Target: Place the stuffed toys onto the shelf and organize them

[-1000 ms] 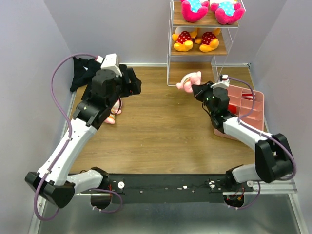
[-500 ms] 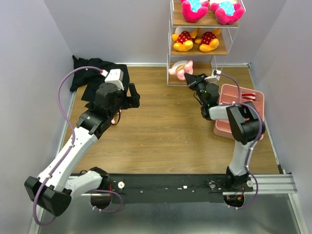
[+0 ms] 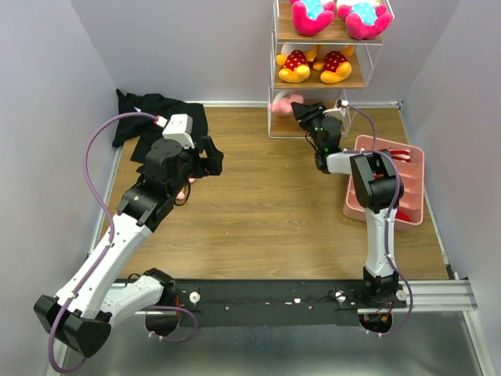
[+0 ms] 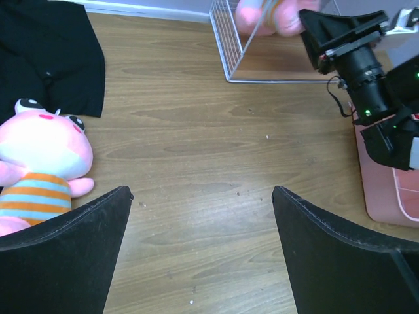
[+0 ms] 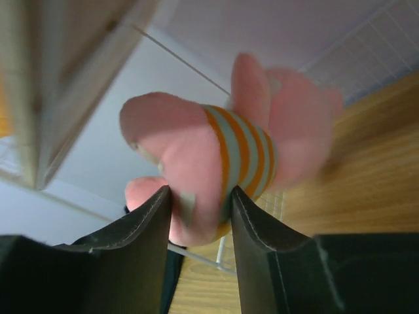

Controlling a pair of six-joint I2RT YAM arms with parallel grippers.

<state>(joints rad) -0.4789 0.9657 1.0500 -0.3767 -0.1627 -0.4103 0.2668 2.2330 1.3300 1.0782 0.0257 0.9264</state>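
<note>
Right now a pink striped toy [image 5: 216, 157] is being let go by the opening right gripper [image 3: 298, 107] at the bottom level of the shelf [image 3: 313, 81]. Two yellow toys [image 3: 296, 64] are seated on the board above, and two magenta ones [image 3: 313, 16] on the top board. Well left of the shelf, the left gripper [image 4: 200, 193] is spread wide with nothing held, and a second pink toy [image 4: 40, 154] is laid face up just beside it.

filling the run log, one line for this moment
right gripper: opening, letting go of striped pink toy, at shelf | left gripper: open, over table
</note>
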